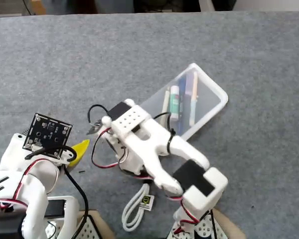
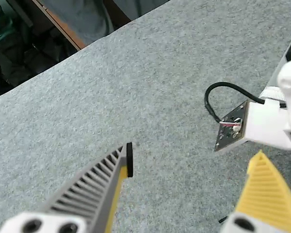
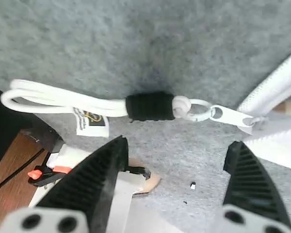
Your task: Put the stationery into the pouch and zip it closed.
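Right of centre in the high view, the clear pouch (image 1: 199, 99) is seen on the table (image 1: 65, 59) with the stationery (image 1: 175, 102) already inside. The right claw (image 3: 178, 145) is held part open and empty over the zipper pull (image 3: 230, 116) and its white cord (image 3: 58, 99). The left claw (image 2: 194, 153), spread and also empty, is kept at lower left. If the slack cord is pinched, the unbraced pouch may well be dragged rather than zipped.

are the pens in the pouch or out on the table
In: the pens lie inside the clear pouch, visible through its wall in the high view.
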`<state>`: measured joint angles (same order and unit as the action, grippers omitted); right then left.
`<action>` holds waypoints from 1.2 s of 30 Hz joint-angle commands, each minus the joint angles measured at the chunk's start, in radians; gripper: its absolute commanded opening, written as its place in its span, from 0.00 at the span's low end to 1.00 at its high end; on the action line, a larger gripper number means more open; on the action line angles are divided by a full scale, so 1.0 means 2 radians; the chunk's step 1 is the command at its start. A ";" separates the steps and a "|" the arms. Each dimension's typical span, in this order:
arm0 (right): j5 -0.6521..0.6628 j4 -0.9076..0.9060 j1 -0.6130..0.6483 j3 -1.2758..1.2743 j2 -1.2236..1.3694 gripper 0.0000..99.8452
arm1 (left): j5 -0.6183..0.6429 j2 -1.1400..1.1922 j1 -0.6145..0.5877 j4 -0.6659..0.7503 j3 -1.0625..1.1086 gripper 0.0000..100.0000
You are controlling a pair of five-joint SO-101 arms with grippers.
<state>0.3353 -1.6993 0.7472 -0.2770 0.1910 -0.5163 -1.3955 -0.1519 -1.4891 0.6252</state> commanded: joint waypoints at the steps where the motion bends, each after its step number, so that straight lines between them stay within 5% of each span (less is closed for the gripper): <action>1: -0.010 -0.005 0.040 0.005 -0.035 0.33 | -0.003 -0.002 -0.003 0.003 -0.022 0.38; 6: -0.045 0.016 0.080 -0.004 -0.028 0.33 | -0.003 -0.002 -0.003 0.002 -0.022 0.38; 18: -0.128 0.081 0.049 -0.049 0.036 0.33 | -0.003 -0.002 -0.003 0.002 -0.022 0.38; 36: -0.114 0.045 -0.027 -0.070 -0.038 0.33 | -0.003 -0.002 -0.003 0.002 -0.022 0.38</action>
<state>0.0944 -1.5750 0.7350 -0.4166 0.1389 -0.5163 -1.3955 -0.1550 -1.4891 0.6252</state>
